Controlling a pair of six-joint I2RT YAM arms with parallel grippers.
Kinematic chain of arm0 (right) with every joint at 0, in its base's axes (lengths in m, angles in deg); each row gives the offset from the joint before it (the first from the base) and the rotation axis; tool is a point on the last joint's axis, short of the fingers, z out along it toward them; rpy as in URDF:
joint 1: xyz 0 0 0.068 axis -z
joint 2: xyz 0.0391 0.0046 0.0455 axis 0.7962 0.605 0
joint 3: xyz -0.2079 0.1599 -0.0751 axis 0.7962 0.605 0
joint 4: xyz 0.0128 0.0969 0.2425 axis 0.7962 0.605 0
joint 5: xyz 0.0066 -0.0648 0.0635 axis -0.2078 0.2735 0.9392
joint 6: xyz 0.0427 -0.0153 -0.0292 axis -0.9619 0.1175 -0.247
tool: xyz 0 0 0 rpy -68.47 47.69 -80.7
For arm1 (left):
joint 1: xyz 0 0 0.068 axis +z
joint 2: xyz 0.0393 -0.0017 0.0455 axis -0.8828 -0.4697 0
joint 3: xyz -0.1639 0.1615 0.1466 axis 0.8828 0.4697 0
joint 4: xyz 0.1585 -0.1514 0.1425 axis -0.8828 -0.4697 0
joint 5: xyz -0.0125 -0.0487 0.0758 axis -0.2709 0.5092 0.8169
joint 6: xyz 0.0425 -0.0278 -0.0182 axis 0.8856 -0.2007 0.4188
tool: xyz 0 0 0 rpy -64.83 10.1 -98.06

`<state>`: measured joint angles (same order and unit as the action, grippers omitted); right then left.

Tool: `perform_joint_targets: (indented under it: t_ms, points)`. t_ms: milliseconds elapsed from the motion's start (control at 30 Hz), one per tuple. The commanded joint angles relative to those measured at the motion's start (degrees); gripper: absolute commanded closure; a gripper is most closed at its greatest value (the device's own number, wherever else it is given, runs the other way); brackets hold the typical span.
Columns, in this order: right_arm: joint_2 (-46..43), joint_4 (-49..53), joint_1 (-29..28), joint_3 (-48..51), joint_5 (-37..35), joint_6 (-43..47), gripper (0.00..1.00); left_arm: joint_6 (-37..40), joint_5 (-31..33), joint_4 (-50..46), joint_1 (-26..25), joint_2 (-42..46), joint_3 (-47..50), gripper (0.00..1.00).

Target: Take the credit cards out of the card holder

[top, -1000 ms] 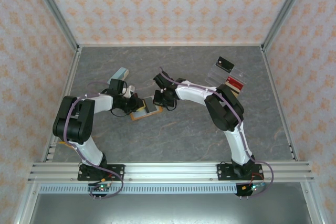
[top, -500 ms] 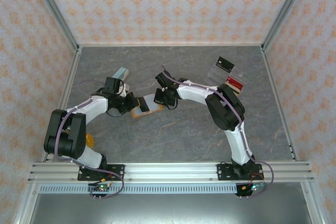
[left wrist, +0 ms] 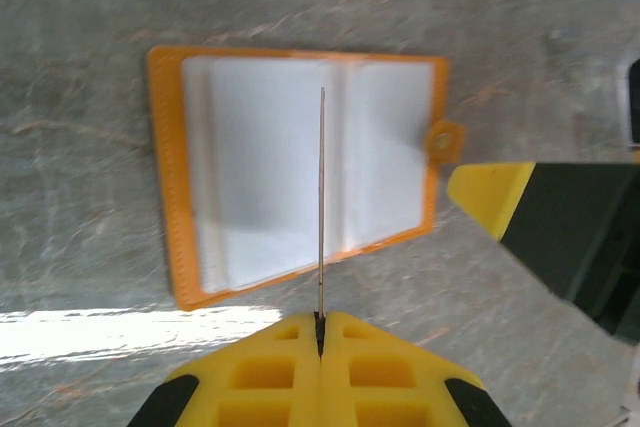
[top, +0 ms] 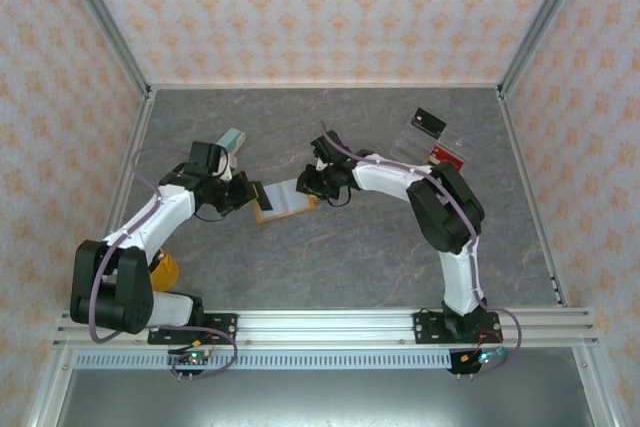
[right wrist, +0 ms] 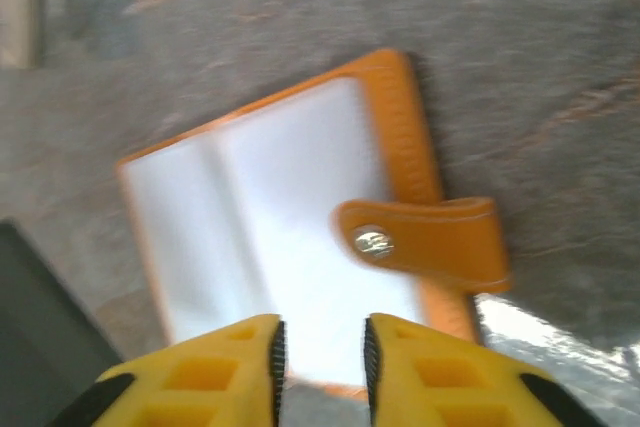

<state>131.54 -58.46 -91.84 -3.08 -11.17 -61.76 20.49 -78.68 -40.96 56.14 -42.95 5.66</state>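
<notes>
The orange card holder [top: 283, 200] lies open on the grey table, its pale see-through pockets up [left wrist: 290, 172]. My left gripper [left wrist: 322, 317] is shut on a thin credit card [left wrist: 322, 197], seen edge-on as a brownish line standing over the holder's middle. In the top view the left gripper [top: 247, 193] is at the holder's left end. My right gripper [top: 308, 185] is at its right end. In the right wrist view that gripper [right wrist: 322, 332] stands slightly open over the holder's [right wrist: 290, 227] near edge, with nothing between the fingers, beside the snap strap [right wrist: 425, 239].
A clear plastic tray [top: 415, 139] at the back right holds a black block [top: 428, 121] and a red card [top: 450, 156]. A pale-blue box [top: 230, 140] lies behind the left gripper. A yellow object [top: 163, 269] sits by the left arm. Frame posts and walls bound the table.
The right gripper has opened and risen slightly. The left arm has swung out to the left with the card, and more of the open holder shows.
</notes>
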Motion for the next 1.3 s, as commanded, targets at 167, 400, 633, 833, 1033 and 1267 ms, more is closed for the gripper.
perform_joint_targets:
  t_ms: [167, 400, 633, 833, 1033, 1267]
  points:
    - [-8.56, -19.89, 3.09, 7.04, 14.34, -4.47, 0.49, -3.45, -11.33, 8.55, 0.66, 0.91, -3.26, 1.0]
    - [-10.32, -26.84, 3.86, 9.67, 17.03, -8.64, 0.31, -7.89, -16.41, 16.02, 0.66, -1.4, -3.61, 1.0]
    - [-9.31, -35.36, 4.44, 10.98, 21.56, -14.8, 0.27, -12.56, -20.35, 22.9, 0.88, -2.59, -2.39, 1.0]
    - [-9.47, -38.52, 4.42, 11.24, 23.15, -16.87, 0.39, -12.86, -20.48, 23.32, 0.85, -2.8, -2.27, 1.0]
    - [-9.36, -37.14, 4.62, 10.65, 22.79, -17.14, 0.57, -11.9, -20.13, 21.75, 1.1, -2.38, -2.18, 1.0]
    - [-8.83, -35.23, 4.86, 9.68, 22.38, -16.44, 0.81, -10.89, -19.62, 19.62, 1.28, -1.77, -2.03, 1.0]
